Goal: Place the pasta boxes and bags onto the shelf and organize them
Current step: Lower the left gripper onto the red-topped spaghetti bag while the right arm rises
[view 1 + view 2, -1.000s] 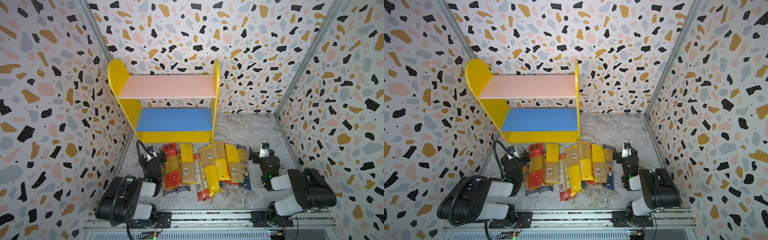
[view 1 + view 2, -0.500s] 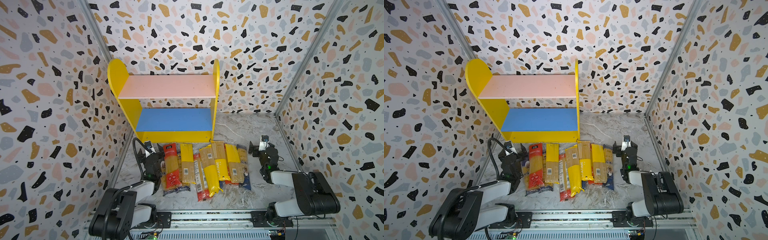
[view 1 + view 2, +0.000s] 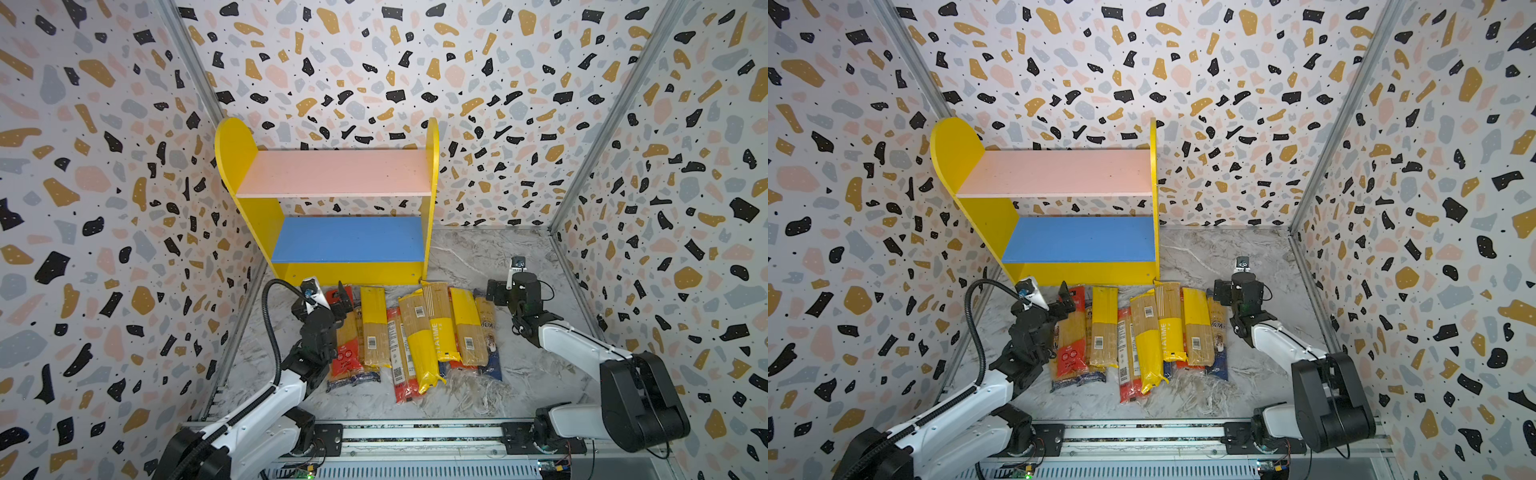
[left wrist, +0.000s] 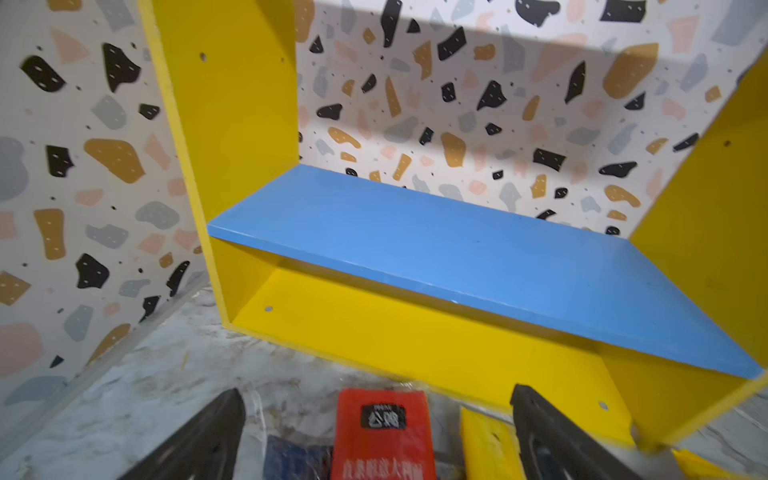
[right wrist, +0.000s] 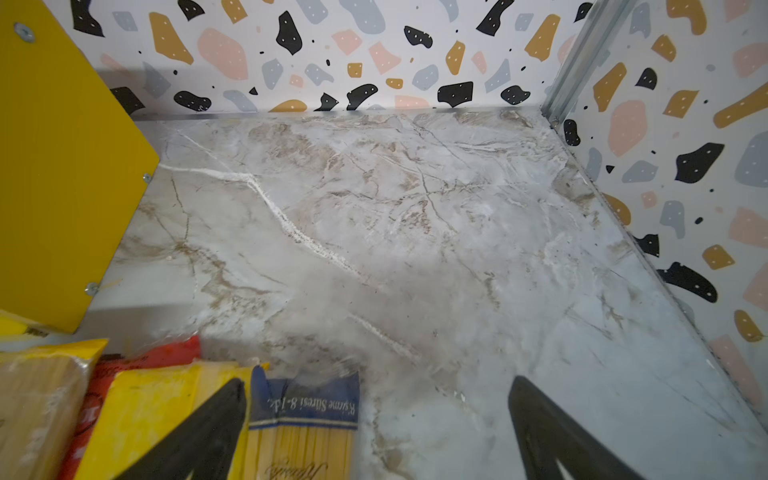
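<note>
Near the shelf, my left gripper (image 4: 376,397), jaws wide, straddles the red pack (image 4: 382,432) ending the row. My right gripper (image 5: 376,386), equally spread, hovers beside the blue-printed pack (image 5: 305,415) opposite. The pasta packs (image 3: 415,332) all point lengthwise at the bare shelf (image 3: 349,274) behind; my left arm looks nearer to it.

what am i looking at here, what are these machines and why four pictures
Two robot arms, each ending in a two-fingered gripper. Two pictures are taken from overhead; the other two by a camera on each wrist, looking past the fingers. On the marble table pasta packs lie in a row before a bare shelf. The left gripper is open over a red pack, the right gripper open near a blue-topped pack. Nothing is held.
</note>
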